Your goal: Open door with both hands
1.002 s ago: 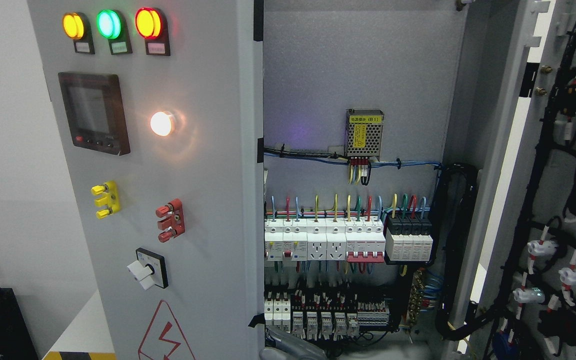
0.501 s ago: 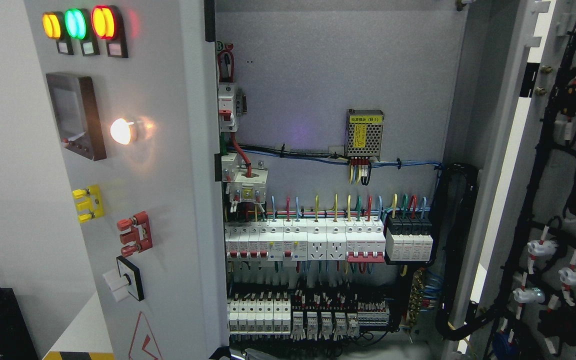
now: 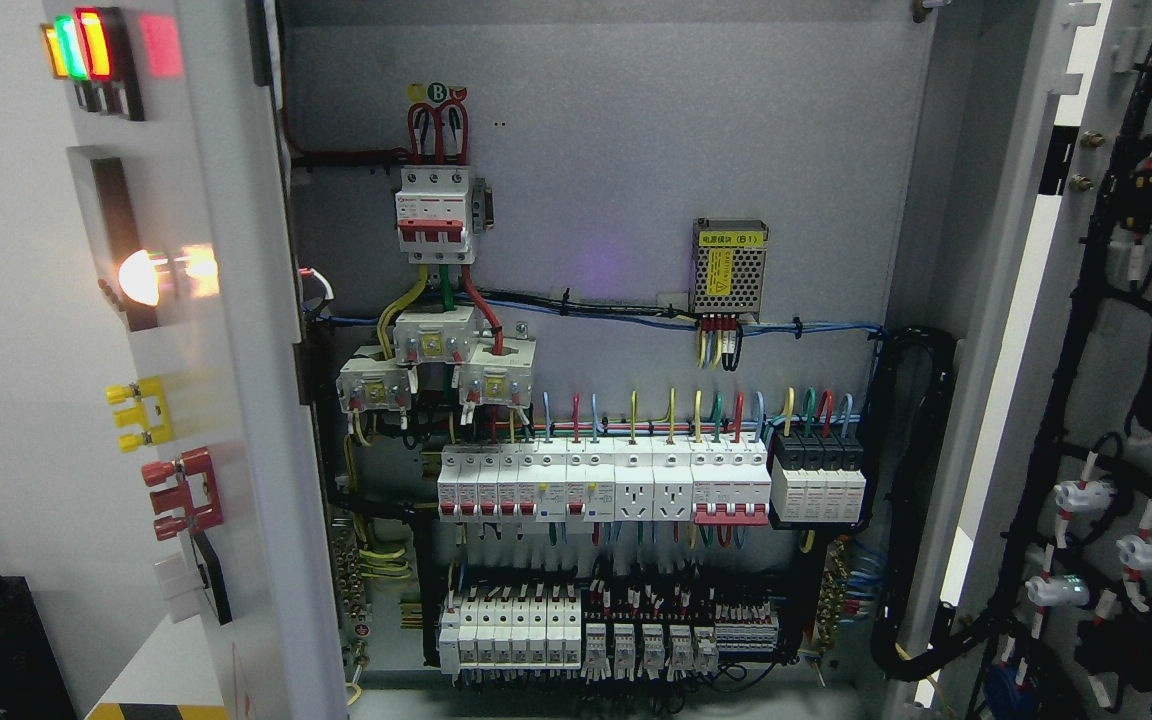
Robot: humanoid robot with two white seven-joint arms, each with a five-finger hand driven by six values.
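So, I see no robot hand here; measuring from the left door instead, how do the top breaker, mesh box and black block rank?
Nearest the left door first:
1. top breaker, upper left.
2. mesh box, middle.
3. black block, lower right.

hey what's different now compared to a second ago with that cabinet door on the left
The left door has swung further open toward the picture's left, so its front with the indicator lamps is seen almost edge-on. That uncovers the red-handled main breaker and more of the breaker row. No robot hand shows now. The right door and the small power supply stayed put.
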